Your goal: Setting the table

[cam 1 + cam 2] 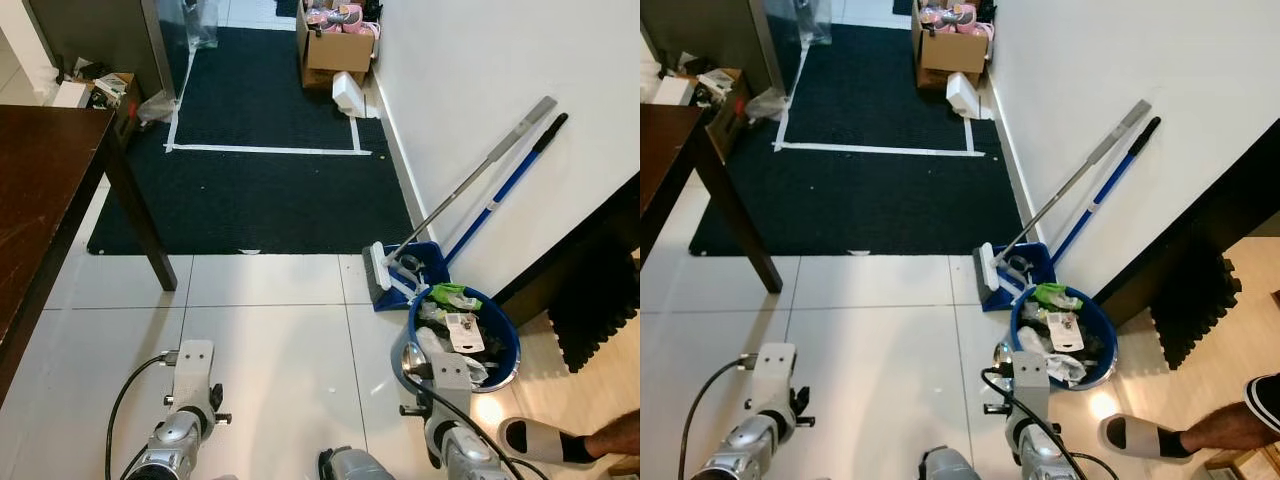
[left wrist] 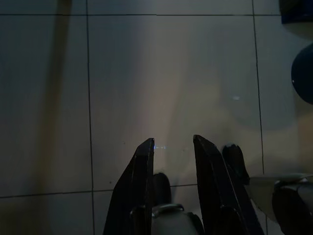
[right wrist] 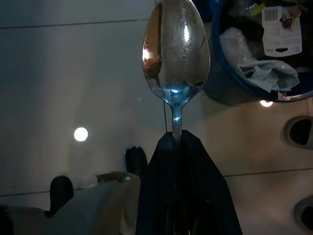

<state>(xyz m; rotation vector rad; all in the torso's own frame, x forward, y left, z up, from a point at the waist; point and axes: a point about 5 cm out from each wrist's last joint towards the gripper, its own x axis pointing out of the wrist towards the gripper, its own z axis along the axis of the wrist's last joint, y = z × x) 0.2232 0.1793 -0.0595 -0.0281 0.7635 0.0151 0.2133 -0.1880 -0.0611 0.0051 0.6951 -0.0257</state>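
Observation:
A dark wooden table (image 1: 40, 190) stands at my left, with one leg on the white tiles by the edge of the black mat. My right gripper (image 3: 176, 138) hangs low over the floor, shut on the handle of a silver spoon (image 3: 176, 46). The spoon's bowl points away from the fingers, beside a blue bucket; the spoon (image 1: 410, 362) also glints in the left eye view above my right wrist. My left gripper (image 2: 172, 143) hangs over bare tiles, its fingers open and holding nothing.
A blue bucket (image 1: 512, 325) of rubbish sits at my right by the wall, with a blue dustpan (image 1: 425, 265) and two long-handled tools (image 1: 480, 170) leaning behind it. A person's slippered foot (image 1: 540, 440) is at the lower right. A black mat (image 1: 270, 190) and a cardboard box (image 1: 335, 45) lie ahead.

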